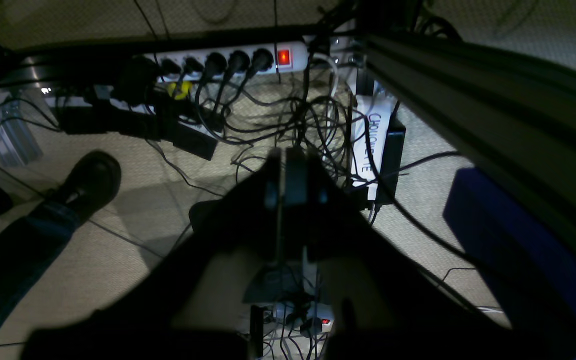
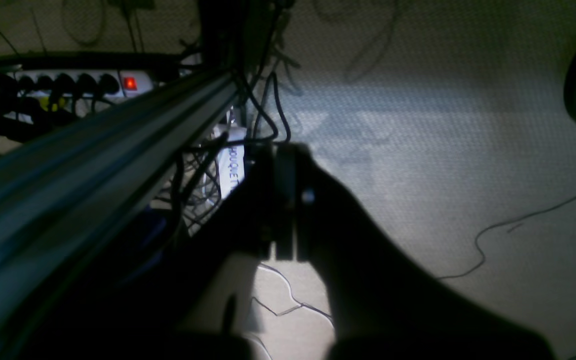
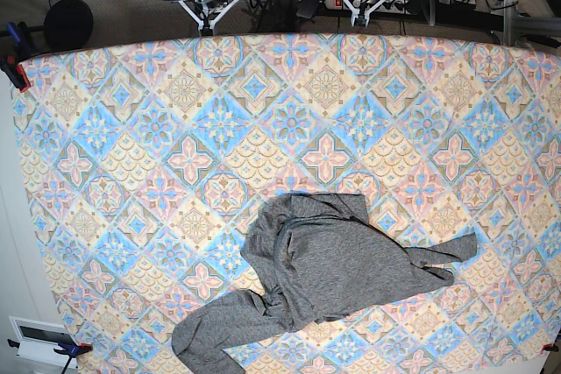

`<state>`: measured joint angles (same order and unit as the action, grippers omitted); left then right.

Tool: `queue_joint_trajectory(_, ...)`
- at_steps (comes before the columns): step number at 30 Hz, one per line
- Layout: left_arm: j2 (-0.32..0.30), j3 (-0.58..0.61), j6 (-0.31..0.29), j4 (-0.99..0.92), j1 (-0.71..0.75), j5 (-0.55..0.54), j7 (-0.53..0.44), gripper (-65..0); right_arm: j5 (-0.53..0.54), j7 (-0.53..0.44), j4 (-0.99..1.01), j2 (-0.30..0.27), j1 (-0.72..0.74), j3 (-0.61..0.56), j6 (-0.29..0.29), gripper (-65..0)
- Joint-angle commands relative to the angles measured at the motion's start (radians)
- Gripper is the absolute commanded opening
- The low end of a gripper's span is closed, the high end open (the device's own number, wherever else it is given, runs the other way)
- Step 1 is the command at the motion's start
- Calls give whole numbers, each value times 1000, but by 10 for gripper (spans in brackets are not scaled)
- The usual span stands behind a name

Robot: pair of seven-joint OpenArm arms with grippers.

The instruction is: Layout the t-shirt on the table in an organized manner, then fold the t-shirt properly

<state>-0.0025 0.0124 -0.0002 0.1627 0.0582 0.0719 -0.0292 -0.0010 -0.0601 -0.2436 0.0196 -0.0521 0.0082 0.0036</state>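
Left wrist view: looks down past the table edge at the floor [image 1: 118, 240], dim. Left claw [image 1: 284, 175] dark in silhouette, its two fingers pressed together, nothing between them. Below it a white power strip [image 1: 228, 61] with a lit red switch, black plugs in a row, and a tangle of black cables [image 1: 288, 120]. A dark shoe [image 1: 90, 180] and trouser leg at the left edge. A metal frame rail [image 1: 468, 100] runs diagonally across the right. No shirt and no tabletop here.

Right wrist view: also aimed at the floor. Right claw [image 2: 285, 200] in silhouette, fingers closed flat against each other, holding nothing. The same frame rail crosses the left side; the power strip with red light sits beyond it. Pale carpet to the right with one loose cable [image 2: 518, 220]. No shirt here either.

Base view: the only one showing the table [image 3: 131, 129], patterned in blue, pink and cream diamonds. The t-shirt [image 3: 324, 264] lies crumpled on the near half, slightly right of centre, well apart from both arms at the far edge. Its long axis runs diagonally, from one sleeve trailing toward the near-left corner up to the other sleeve pointing toward the right edge. The body is bunched in the middle with folds. The claws themselves can be made out at the far edge in this view.
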Motion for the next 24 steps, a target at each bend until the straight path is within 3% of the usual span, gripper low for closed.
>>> queue_joint_trajectory(1,3,1,1,4,-1,1,-5,-650,0,-10,-6,0,4,-3,2,-650)
queue_joint_trajectory(14,2,-1,1,11,33,-1,-7,-650,0,-10,-15,-4,-27,-3,2,-650)
queue_joint_trajectory(24,-9,-1,2,459,305,-2,24,-650,0,-10,-316,-4,-292,-6,0,-650)
